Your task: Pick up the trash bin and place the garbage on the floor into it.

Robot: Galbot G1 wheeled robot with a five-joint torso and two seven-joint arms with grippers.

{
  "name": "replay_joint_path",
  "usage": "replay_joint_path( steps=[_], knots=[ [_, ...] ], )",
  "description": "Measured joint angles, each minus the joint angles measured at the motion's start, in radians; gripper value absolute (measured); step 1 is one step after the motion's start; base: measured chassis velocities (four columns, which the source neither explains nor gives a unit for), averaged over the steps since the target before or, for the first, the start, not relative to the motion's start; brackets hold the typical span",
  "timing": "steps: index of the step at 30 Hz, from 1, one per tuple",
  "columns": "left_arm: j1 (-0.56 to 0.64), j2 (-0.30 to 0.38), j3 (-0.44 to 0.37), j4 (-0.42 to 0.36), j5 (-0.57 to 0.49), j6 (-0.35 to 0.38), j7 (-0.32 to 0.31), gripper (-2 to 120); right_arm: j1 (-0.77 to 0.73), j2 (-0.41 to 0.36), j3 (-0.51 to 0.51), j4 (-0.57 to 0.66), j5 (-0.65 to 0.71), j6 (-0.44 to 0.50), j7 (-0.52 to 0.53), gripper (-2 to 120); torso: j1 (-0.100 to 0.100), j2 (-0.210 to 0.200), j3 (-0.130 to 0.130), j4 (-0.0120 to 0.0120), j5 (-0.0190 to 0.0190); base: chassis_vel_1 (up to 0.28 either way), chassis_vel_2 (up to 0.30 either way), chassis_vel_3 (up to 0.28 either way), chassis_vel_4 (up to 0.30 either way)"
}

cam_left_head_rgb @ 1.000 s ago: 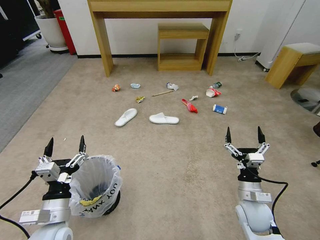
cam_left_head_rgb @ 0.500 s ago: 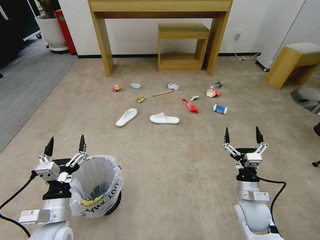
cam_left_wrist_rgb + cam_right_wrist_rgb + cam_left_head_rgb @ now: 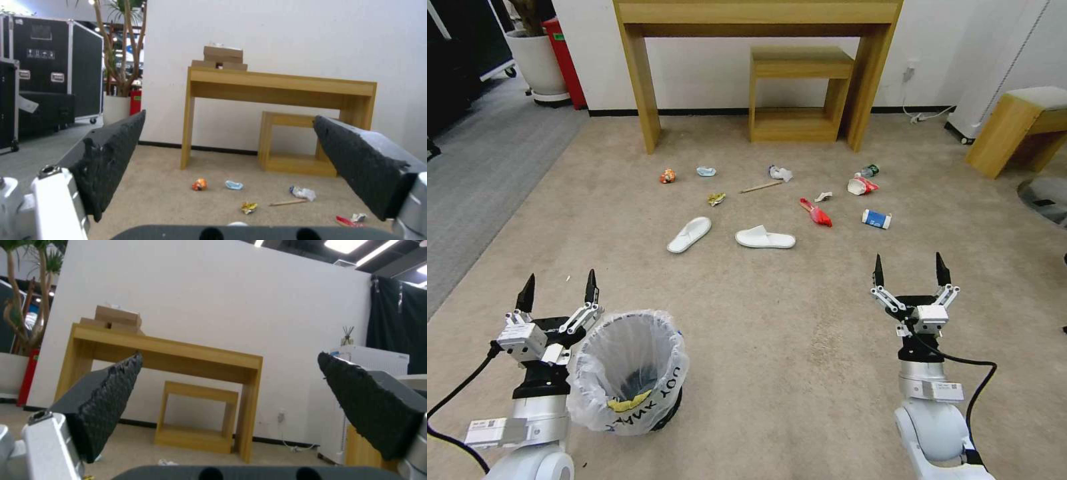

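Both arms are glossy white and silver, rounded at the joints, each ending in a black wrist block. The left gripper point(image 3: 558, 290) and right gripper point(image 3: 908, 271) carry pointed black fingers point(image 3: 111, 160) faced in rough foam — on silver linkages. Black cables loop at each arm's 4 and 8 o'clock; small white labels, perhaps barcodes, sit on the forearms.

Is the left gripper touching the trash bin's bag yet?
Cannot tell. In the head view the left gripper sits right against the trash bin liner's rim, with no plain gap or contact.
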Motion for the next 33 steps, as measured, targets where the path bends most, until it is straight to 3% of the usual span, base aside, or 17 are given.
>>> replay_joint_path(
  steps=[33],
  knots=[
    [-0.003,-0.006,0.007,0.020,0.011,0.005,-0.011,99,-0.001,0.004,-0.005,0.005,0.000,0.004,0.005,100,0.000,0.000,0.000,0.0001,0.0000,0.000,0.000,0.000,0.000]
  ],
)
